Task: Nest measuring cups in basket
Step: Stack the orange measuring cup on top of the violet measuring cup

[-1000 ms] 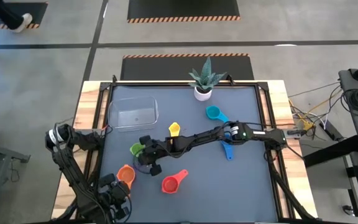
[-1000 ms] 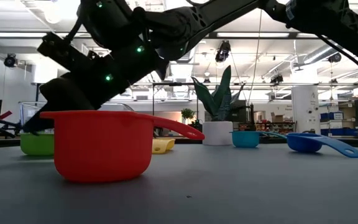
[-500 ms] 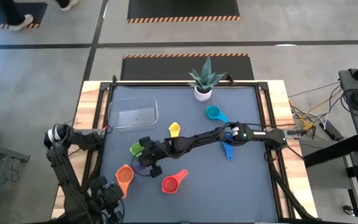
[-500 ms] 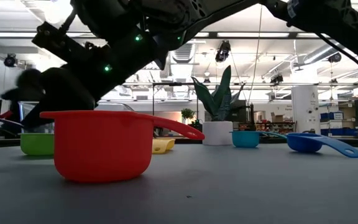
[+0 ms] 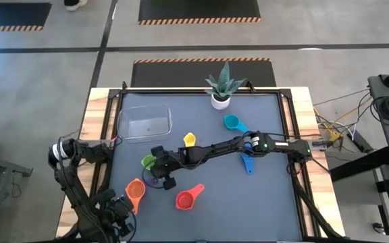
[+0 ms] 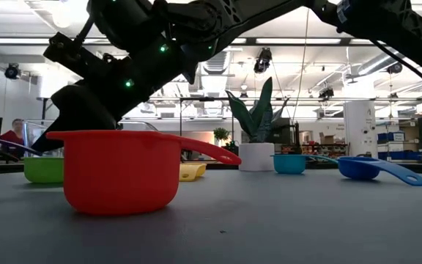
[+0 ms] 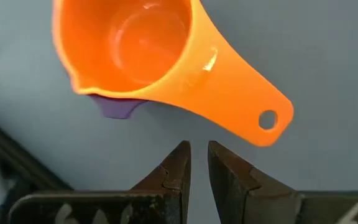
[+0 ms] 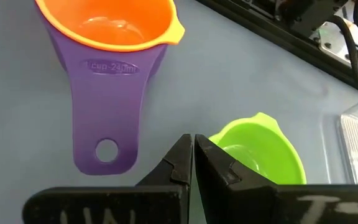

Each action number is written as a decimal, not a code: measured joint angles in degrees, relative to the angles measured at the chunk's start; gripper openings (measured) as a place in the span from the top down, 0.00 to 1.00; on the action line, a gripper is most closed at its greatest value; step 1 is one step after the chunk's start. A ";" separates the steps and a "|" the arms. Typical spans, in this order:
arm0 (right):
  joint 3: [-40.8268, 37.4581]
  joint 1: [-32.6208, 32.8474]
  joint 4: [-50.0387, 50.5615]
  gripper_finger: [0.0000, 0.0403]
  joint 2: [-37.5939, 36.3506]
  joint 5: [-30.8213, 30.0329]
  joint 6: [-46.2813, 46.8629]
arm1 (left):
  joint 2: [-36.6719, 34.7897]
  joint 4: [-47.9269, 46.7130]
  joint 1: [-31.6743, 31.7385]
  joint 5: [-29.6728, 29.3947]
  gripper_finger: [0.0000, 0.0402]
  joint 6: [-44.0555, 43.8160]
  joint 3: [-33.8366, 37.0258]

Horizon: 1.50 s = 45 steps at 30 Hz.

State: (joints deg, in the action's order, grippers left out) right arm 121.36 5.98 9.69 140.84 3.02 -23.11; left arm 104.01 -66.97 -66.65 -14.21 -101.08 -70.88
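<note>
Orange cup [image 7: 145,53] nested in purple cup [image 8: 104,109] (touching), near left gripper [image 7: 197,163] fingers

You're looking at a dark grey bench [image 5: 269,189] edged in pale wood. On it: an orange cup [image 5: 135,190] over a purple cup [image 8: 104,99], then green [image 5: 148,162], yellow [image 5: 189,140], teal [image 5: 231,122], blue [image 5: 247,163] and red [image 5: 185,199] ones, a clear basket [image 5: 144,123], a white pot [image 5: 220,101], black arms.

Dark jointed arms [image 5: 215,150], green indicator lights.

The purple cup [image 8: 104,99] handle reads "1 cup 240ml"
</note>
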 joint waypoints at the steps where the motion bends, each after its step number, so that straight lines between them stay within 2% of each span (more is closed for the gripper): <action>1: 0.00 0.00 0.02 0.98 0.00 0.13 0.04 | 0.00 1.21 0.09 -0.01 0.91 0.00 0.57; 4: -0.09 0.09 0.27 0.98 -0.02 0.53 0.63 | 0.00 4.24 0.64 -0.49 0.91 0.04 1.54; 11: -0.13 1.64 2.04 0.98 -0.04 2.06 0.90 | 0.00 5.36 2.26 -8.37 0.91 1.14 0.51; 21: -0.17 5.14 5.21 0.98 -0.04 2.12 0.09 | 0.00 1.40 3.93 -10.03 0.91 -0.54 1.27; 31: -0.15 8.58 2.99 0.98 -0.04 2.07 -0.70 | 0.00 1.32 4.55 -13.84 0.91 -2.08 1.27; 34: -0.11 8.67 3.15 0.98 -0.07 1.02 -0.94 | 0.00 0.92 4.54 -13.79 0.91 -1.88 0.68; 39: -0.11 7.41 5.83 0.98 -0.20 -4.22 -2.00 | -0.02 -0.32 3.78 -13.88 0.91 -0.57 -3.12; 45: -0.11 6.24 5.02 0.98 -0.26 -2.69 0.11 | -0.04 1.42 3.70 -17.46 0.91 1.58 -3.47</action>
State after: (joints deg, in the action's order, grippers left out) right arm 121.25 12.22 14.71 140.57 0.33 -23.00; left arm 103.96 -65.55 -62.94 -31.66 -99.50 -74.34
